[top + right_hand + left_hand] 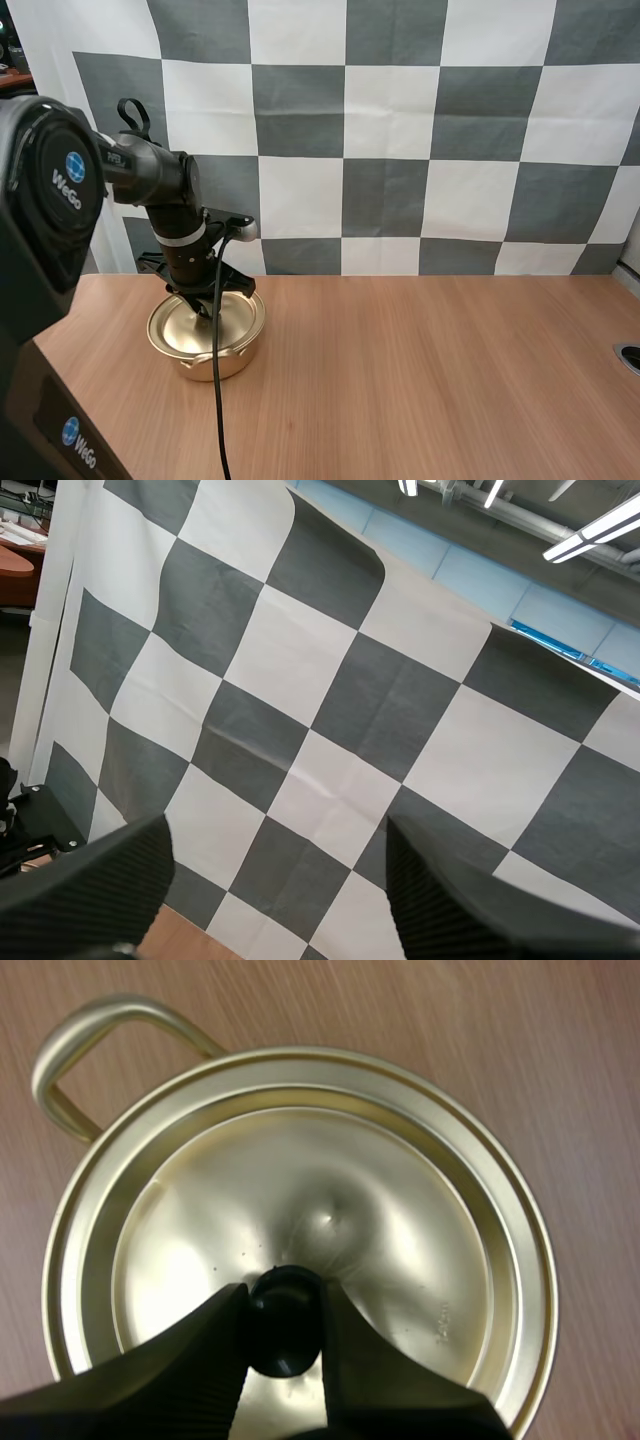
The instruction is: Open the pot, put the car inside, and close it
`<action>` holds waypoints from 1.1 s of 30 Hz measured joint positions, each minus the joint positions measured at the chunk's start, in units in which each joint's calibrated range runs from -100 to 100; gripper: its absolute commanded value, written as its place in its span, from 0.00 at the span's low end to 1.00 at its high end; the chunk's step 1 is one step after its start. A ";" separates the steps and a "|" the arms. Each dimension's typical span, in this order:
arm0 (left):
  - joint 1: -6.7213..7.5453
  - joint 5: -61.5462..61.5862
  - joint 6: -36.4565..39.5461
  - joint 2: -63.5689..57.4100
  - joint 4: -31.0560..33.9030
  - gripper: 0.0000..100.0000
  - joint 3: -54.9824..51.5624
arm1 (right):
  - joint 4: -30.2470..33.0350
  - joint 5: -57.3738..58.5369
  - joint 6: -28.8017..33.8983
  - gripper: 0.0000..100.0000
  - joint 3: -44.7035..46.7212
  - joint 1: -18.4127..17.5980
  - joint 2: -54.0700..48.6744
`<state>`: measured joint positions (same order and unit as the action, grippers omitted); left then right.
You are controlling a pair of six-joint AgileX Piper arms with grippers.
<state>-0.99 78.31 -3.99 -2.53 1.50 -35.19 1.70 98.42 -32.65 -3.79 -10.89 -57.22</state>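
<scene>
A brass-coloured pot point(207, 337) stands on the wooden table at the left, with its lid point(300, 1220) resting on it. My left gripper point(205, 305) reaches straight down onto the lid's centre. Seen from the left wrist, its two black fingers point(190, 1360) pinch the small black knob point(284, 1320) of the lid between their tips. One looped handle point(95, 1050) of the pot sticks out beside the lid. My right gripper point(275, 885) points roughly level at the checkered backdrop, its fingers wide apart with nothing between them.
The wooden table point(420, 380) stretches bare to the right of the pot. A small round dark fitting point(630, 356) sits at the table's right edge.
</scene>
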 measured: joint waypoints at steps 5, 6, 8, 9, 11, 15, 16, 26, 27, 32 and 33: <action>0.00 -0.69 0.16 0.00 0.00 0.09 -0.09 | 0.00 0.00 -0.10 1.00 0.00 0.00 0.00; 0.00 -0.91 0.06 0.00 0.00 0.13 -0.09 | 0.00 0.00 -0.10 1.00 0.00 0.00 0.00; 0.00 -0.88 -0.71 0.00 -0.10 0.26 -0.09 | -0.15 0.00 -0.20 1.00 0.00 0.00 0.00; 0.00 -0.88 -1.07 0.00 -0.10 0.33 -0.09 | -0.32 -0.16 -0.20 1.00 0.00 0.00 0.00; 0.00 -0.88 -2.38 0.00 -0.10 0.48 -0.09 | -0.63 -0.16 -0.41 1.00 0.00 0.00 0.12; 0.00 -0.33 -5.78 0.00 -0.10 0.82 -0.09 | -1.04 -0.16 -1.05 1.00 0.00 0.00 0.12; 0.00 -0.15 -6.51 0.00 -0.10 0.91 -0.09 | -1.04 -0.16 -1.05 1.00 0.00 0.00 0.12; 0.00 -1.54 -6.60 0.00 -0.09 1.00 -0.09 | -1.04 -0.16 -1.05 1.00 0.00 0.00 0.12; 0.00 -2.53 -6.60 0.00 -0.09 1.00 -0.09 | -1.04 -0.16 -1.05 1.00 0.00 0.00 0.12; 0.00 -2.72 -5.42 0.00 -0.09 1.00 0.03 | -1.29 -0.16 -1.24 1.00 0.00 0.00 0.12; 0.00 -2.72 -5.42 0.00 -0.09 1.00 0.03 | -1.70 -0.16 -1.24 1.00 0.00 0.00 0.24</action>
<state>-0.99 75.59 -9.41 -2.53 1.41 -35.16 0.00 98.25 -33.89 -3.79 -10.89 -56.98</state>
